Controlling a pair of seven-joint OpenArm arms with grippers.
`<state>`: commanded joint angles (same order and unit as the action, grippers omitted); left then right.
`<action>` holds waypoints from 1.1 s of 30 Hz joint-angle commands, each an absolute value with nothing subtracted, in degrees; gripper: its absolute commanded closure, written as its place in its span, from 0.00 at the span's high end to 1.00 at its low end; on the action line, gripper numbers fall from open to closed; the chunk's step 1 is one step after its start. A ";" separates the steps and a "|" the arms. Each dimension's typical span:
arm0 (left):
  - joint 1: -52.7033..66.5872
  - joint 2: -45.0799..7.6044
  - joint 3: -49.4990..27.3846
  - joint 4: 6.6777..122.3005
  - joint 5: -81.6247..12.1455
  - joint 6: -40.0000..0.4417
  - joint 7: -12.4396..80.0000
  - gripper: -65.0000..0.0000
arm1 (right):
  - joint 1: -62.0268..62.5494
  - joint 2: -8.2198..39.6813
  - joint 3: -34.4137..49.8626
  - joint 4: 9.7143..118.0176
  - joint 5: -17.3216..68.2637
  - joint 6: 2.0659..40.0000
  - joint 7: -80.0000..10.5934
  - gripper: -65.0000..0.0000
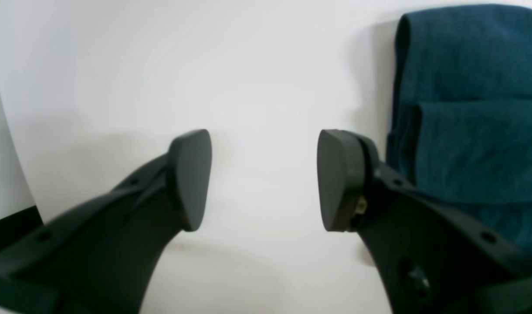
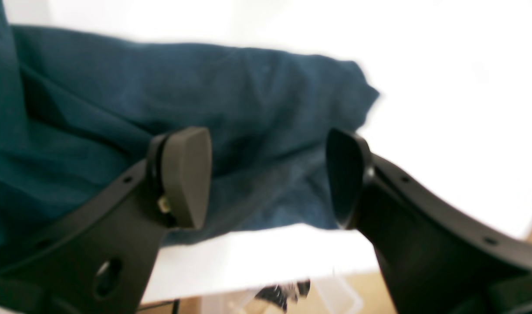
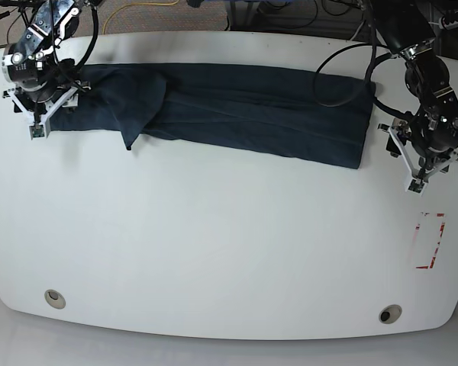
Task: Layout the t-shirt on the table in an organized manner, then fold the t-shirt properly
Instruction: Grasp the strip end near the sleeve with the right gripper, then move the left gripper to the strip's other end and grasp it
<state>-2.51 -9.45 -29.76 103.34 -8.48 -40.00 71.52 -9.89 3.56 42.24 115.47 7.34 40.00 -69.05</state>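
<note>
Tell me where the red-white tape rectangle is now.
In the base view, the tape rectangle lies near the table's right edge, below the left gripper.

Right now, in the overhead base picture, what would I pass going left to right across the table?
The right tool → the folded t-shirt → the left tool → the red-white tape rectangle, all on the white table.

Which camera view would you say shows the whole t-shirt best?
The base view: the t-shirt appears entire, a long folded band on the table. The left wrist view shows one end; the right wrist view shows a blurred sleeve end.
</note>
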 joint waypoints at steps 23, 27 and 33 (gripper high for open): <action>-3.30 -12.35 -33.63 86.37 -30.64 -40.00 76.97 0.73 | -9.54 2.95 39.60 115.21 6.99 40.00 -68.97 0.61; -1.80 -12.35 -30.99 83.91 -33.27 -40.00 77.05 0.73 | -9.63 3.12 39.60 115.21 7.08 40.00 -68.97 0.61; -0.04 -12.18 -27.12 83.65 -36.62 -40.00 76.97 0.72 | -9.80 2.95 39.87 115.21 7.16 40.00 -68.97 0.61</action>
